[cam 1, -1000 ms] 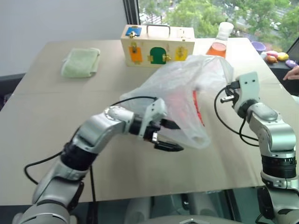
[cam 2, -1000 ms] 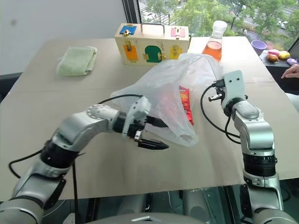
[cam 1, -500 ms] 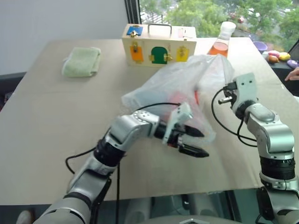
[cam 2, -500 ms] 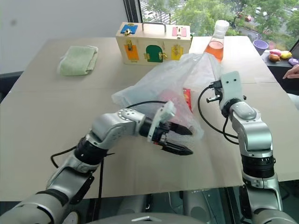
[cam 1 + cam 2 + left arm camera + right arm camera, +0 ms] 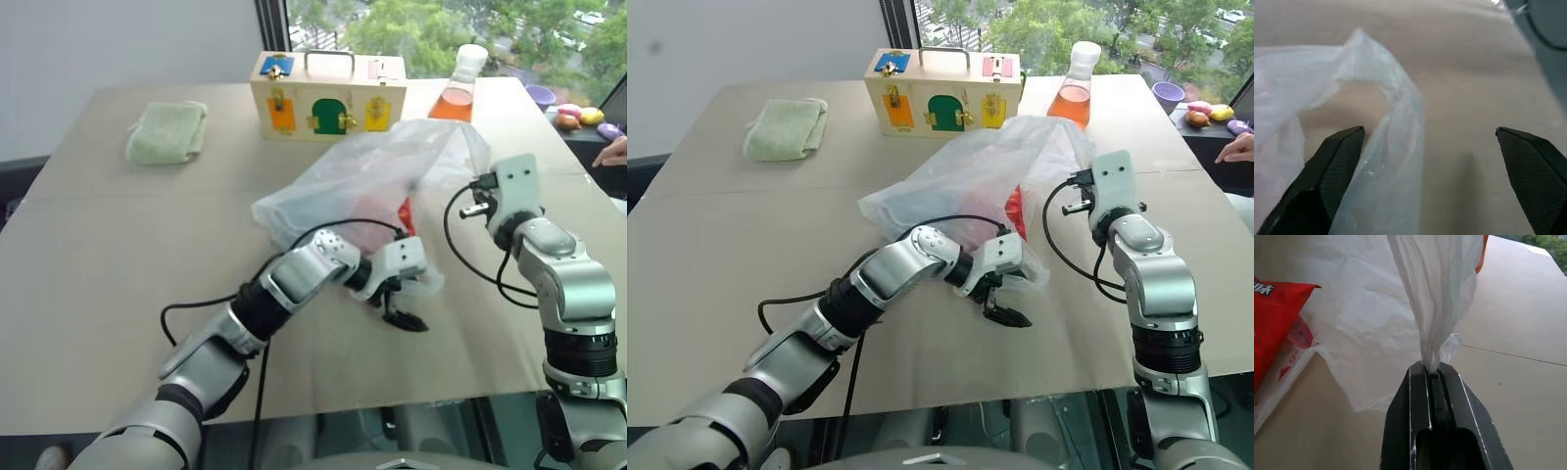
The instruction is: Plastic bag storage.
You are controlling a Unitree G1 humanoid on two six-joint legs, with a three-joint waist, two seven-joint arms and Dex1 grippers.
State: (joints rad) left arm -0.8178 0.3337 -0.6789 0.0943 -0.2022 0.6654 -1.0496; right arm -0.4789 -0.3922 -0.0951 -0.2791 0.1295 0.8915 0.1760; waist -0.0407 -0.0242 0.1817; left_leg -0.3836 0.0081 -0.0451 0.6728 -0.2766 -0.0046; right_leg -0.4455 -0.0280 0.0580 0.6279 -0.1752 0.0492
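The plastic bag [image 5: 358, 176] lies crumpled on the table, whitish and translucent, with a red snack packet [image 5: 1273, 318] showing through it. My right gripper [image 5: 1432, 369] is shut on a twisted strip of the bag's upper right corner and holds it up off the table. My left gripper [image 5: 397, 305] is open at the bag's near lower corner, pointing down toward the table. In the left wrist view a fold of the bag [image 5: 1386, 147] lies between its black fingers [image 5: 1327, 171], close to one of them, without being pinched.
A wooden latch box [image 5: 328, 95] with coloured doors stands at the back, with a flask of orange liquid [image 5: 462, 86] to its right. A pale green folded cloth [image 5: 168, 132] lies at back left. A person's hand [image 5: 612, 152] and toy fruit [image 5: 578, 117] are at the far right.
My left arm has swung right and down along the bag's front, from its middle to its lower right corner, still open. The right gripper has held still on the bag.
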